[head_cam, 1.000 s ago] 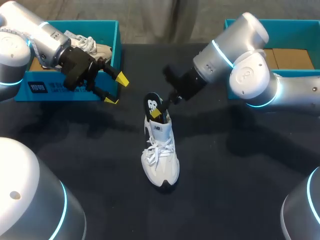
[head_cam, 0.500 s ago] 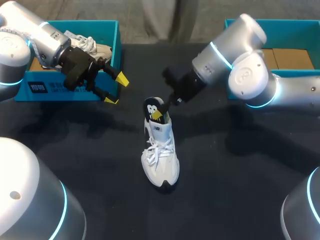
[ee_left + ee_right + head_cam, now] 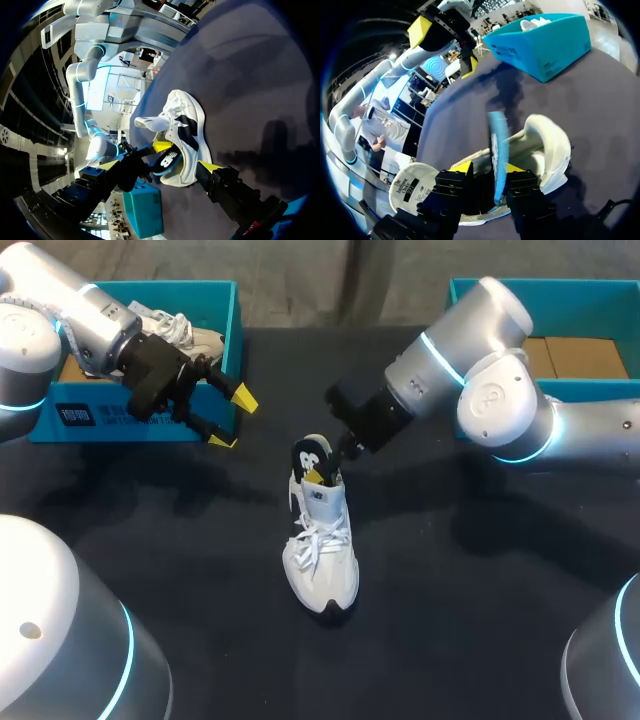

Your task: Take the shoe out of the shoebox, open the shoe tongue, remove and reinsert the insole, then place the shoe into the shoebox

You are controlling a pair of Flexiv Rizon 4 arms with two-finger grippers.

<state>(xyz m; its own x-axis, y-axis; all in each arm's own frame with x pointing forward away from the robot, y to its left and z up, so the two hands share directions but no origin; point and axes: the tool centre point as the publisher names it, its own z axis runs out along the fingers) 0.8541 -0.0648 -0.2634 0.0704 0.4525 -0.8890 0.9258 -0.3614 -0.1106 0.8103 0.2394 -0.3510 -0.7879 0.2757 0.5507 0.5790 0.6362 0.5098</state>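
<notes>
Silver arms (image 3: pixel 480 350), cyan rings (image 3: pixel 445 348), yellow-tipped black hands (image 3: pixel 233 419)

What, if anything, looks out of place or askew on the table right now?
The insole sticks up on edge out of the heel of the shoe instead of lying flat inside it, with the right gripper closed on it. Nothing else looks odd.

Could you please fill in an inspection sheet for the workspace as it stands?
Surface: table under black cloth, no spills seen.
Job's things: white shoe upright mid-table; insole standing in its heel opening; left shoebox holds a second shoe; right shoebox shows bare cardboard.
Clutter: nothing seen.
Hands: right hand shut on the insole; left hand open beside the left shoebox, holding nothing.
Cables: nothing seen.
Surroundings: nothing seen reaching over the table.
</notes>
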